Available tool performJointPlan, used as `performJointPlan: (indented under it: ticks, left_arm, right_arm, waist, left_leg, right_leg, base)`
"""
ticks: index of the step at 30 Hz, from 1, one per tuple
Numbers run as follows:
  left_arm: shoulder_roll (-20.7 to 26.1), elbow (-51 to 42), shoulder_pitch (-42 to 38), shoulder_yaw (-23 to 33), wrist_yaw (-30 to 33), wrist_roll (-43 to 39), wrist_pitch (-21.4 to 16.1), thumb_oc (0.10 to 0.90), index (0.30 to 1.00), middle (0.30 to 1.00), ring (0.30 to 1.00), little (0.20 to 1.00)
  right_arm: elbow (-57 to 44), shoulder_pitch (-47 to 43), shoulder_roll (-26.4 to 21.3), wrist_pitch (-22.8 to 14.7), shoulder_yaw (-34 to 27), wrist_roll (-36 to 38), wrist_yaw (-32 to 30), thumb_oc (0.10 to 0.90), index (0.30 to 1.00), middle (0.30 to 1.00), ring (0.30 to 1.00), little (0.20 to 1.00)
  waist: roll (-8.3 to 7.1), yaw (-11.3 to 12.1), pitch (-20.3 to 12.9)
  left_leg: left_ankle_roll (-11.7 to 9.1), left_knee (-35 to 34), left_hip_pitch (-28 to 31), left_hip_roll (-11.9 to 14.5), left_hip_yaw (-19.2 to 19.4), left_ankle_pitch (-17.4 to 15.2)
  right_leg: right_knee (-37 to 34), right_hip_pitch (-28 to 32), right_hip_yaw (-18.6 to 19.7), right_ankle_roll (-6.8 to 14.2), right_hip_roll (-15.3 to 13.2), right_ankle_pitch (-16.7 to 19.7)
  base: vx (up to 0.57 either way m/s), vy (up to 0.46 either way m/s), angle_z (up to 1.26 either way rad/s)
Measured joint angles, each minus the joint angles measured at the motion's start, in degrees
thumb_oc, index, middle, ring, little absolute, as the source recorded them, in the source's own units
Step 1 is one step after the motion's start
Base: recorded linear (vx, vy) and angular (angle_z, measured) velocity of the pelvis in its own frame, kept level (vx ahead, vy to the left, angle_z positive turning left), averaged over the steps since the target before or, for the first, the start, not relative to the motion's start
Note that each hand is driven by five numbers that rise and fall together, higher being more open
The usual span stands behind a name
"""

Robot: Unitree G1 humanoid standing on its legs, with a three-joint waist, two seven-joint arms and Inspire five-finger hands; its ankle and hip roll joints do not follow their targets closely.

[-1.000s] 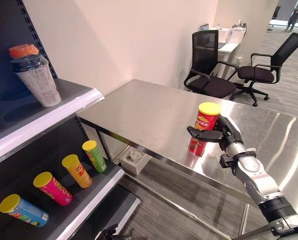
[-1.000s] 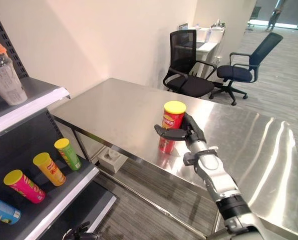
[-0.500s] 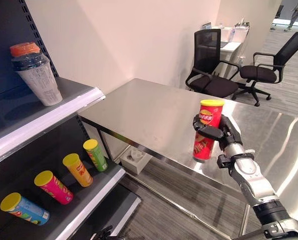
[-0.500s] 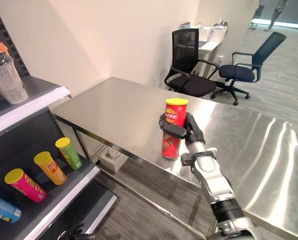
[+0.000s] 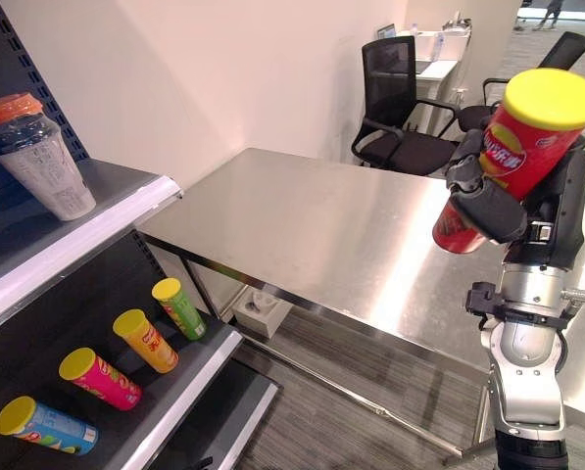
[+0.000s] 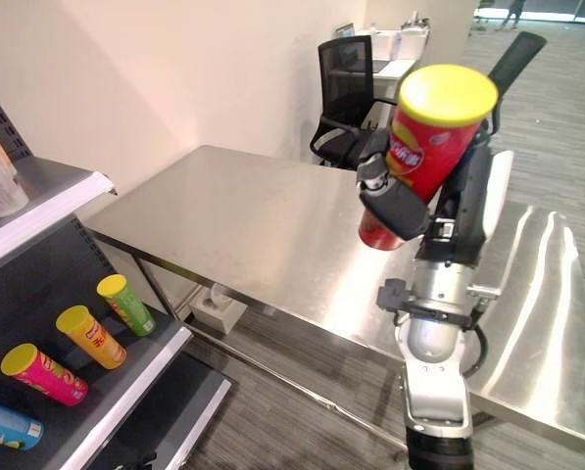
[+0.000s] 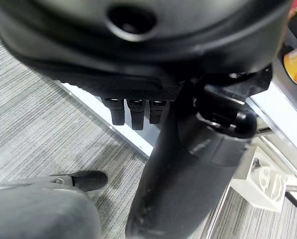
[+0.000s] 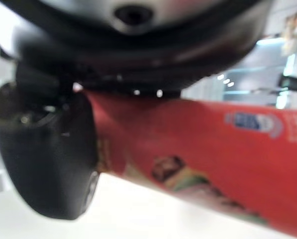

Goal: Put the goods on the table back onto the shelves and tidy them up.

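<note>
Right hand is raised well above the steel table, fingers & thumb wrapped round a red chip can w/ yellow lid; can is tilted, lid end up toward the camera, clear of the tabletop. Left hand hangs low by the floor, fingers short & straight, holding nothing. On the shelving, lower shelf has four cans standing upright: green, orange-yellow, pink, blue. Upper shelf carries an orange-capped clear bottle, upright. Two black office chairs beyond the table.
</note>
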Motion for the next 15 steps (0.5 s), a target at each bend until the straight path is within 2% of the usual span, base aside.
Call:
performJointPlan:
  ticks: [2, 4, 5, 6, 7, 8, 9, 10, 11, 12, 15]
  left_arm:
    - [-0.2, 0.8, -0.4, 0.0, 0.4, 0.0, 0.0, 0.800, 0.900, 0.900, 0.900, 0.900]
    - [-0.7, 1.2, -0.7, 0.0, 0.5, 0.0, -0.5, 0.800, 0.900, 0.900, 0.900, 0.900]
    - [-0.9, 1.3, -0.3, 0.0, 0.7, 0.0, -0.6, 0.800, 0.900, 0.900, 0.900, 0.900]
    - [-0.8, 1.1, -0.3, 0.1, 0.5, 0.0, -1.0, 0.800, 0.900, 0.900, 0.900, 0.900]
    - [-0.5, 1.1, -0.1, 0.2, 0.5, 0.0, -1.3, 0.800, 0.900, 0.900, 0.900, 0.900]
    - [0.0, 0.9, -0.4, 0.2, 0.5, 0.0, -1.4, 0.800, 0.900, 0.900, 0.900, 0.900]
    - [-0.4, 1.3, -0.7, 0.1, 0.7, 0.0, -1.4, 0.800, 0.900, 0.900, 0.900, 0.900]
    - [-0.4, 1.3, -0.8, 0.0, 0.6, 0.0, -1.5, 0.800, 0.900, 0.900, 0.900, 0.900]
    - [-0.7, 1.4, -0.1, -0.1, 0.7, 0.2, -1.4, 0.800, 0.900, 0.900, 0.900, 0.900]
    - [-0.5, -0.1, 0.5, -2.0, 0.9, 0.8, -1.2, 0.800, 0.900, 0.900, 0.900, 0.900]
    - [-0.7, 0.1, -0.1, -3.0, 1.5, 1.4, -1.2, 0.800, 0.900, 0.900, 0.900, 0.900]
  right_arm:
    - [-0.5, 4.7, 2.2, -0.4, 1.9, 0.4, 1.8, 0.400, 0.300, 0.300, 0.300, 0.300]
    - [-0.4, 14.9, 1.3, -0.7, 6.3, 1.3, 6.5, 0.400, 0.300, 0.300, 0.300, 0.300]
    - [-0.2, 18.1, -0.1, 0.4, 8.4, 1.5, 8.9, 0.400, 0.300, 0.300, 0.300, 0.300]
    - [0.2, 20.4, -0.8, 0.3, 9.6, 1.8, 10.2, 0.400, 0.300, 0.300, 0.300, 0.300]
    - [0.3, 22.5, -1.6, 0.3, 10.6, 2.0, 11.2, 0.400, 0.300, 0.300, 0.300, 0.300]
    - [0.7, 23.2, -2.7, 0.3, 11.3, 2.0, 11.9, 0.400, 0.300, 0.300, 0.300, 0.300]
    - [1.9, 23.1, -4.1, 0.3, 11.7, 2.0, 12.0, 0.400, 0.300, 0.300, 0.300, 0.300]
    - [2.5, 23.0, -5.1, 0.4, 12.2, 2.0, 12.1, 0.400, 0.300, 0.300, 0.300, 0.300]
    - [2.7, 22.9, -7.2, 0.4, 12.6, 1.8, 12.0, 0.400, 0.300, 0.300, 0.300, 0.300]
    - [2.7, 21.9, -12.9, -0.3, 15.5, 1.1, 11.1, 0.400, 0.300, 0.300, 0.300, 0.300]
    - [4.4, 15.1, -15.7, -1.6, 22.1, 0.4, 10.9, 0.400, 0.300, 0.300, 0.300, 0.300]
  waist:
    - [0.49, -0.4, 0.3]
    - [1.73, -1.9, 1.3]
    - [2.02, -2.7, 1.6]
    - [1.91, -3.1, 1.5]
    - [1.52, -3.3, 1.2]
    - [0.94, -3.1, 1.3]
    - [1.84, -3.2, 1.5]
    - [1.96, -2.6, 1.5]
    - [2.07, -2.1, 1.5]
    - [1.82, -1.6, 1.5]
    - [2.32, -0.7, 0.9]
  left_leg:
    - [0.0, 0.0, -0.1, 0.1, -0.1, 0.0]
    - [-0.2, 0.0, -0.3, 1.0, -1.8, 0.1]
    - [0.2, 0.1, -0.5, 1.2, -2.2, 0.5]
    - [0.1, 0.2, -1.2, 1.1, -3.4, 1.0]
    - [-0.2, 0.0, -2.4, 1.0, -4.6, 1.6]
    - [-0.8, 0.1, -3.6, 0.7, -5.3, 2.4]
    - [-1.1, 0.1, -3.9, 1.6, -6.1, 2.8]
    - [-0.7, 0.2, -4.0, 2.3, -4.7, 2.6]
    - [-1.5, 0.2, -4.3, 3.1, -4.4, 3.8]
    - [-1.4, 0.3, -4.3, 3.4, -5.1, 4.0]
    - [-2.0, 0.3, -6.7, 4.4, -6.4, 4.5]
  right_leg:
    - [1.5, -0.8, 0.3, 0.0, 0.0, -0.1]
    - [9.8, -4.7, 6.5, 0.0, 0.9, -0.2]
    - [12.1, -6.4, 11.2, 0.3, 1.6, -0.9]
    - [11.0, -6.6, 15.9, 0.0, 3.2, -1.9]
    - [6.3, -5.4, 21.5, -0.2, 4.2, -1.5]
    - [0.8, -4.1, 22.9, -0.3, 3.9, -1.2]
    - [-2.0, -3.0, 21.3, -0.6, 4.5, 1.3]
    - [-3.6, -2.4, 20.8, -1.0, 4.9, 2.2]
    - [-4.1, -1.8, 19.6, -1.3, 5.5, 2.4]
    - [-5.3, -1.0, 17.8, -1.7, 5.9, 2.8]
    - [-6.7, -1.6, 15.9, -2.8, 7.6, 3.9]
  base:
    - [-0.14, -0.022, 0.00]
    - [-0.16, -0.031, 0.30]
    - [-0.16, -0.027, 0.41]
    - [-0.14, -0.047, 0.52]
    - [-0.09, -0.045, 0.56]
    - [-0.13, -0.118, 0.62]
    - [-0.15, -0.116, 0.41]
    - [-0.15, -0.116, 0.36]
    - [-0.18, -0.117, 0.51]
    - [-0.16, -0.120, 0.58]
    - [-0.19, -0.083, 0.41]
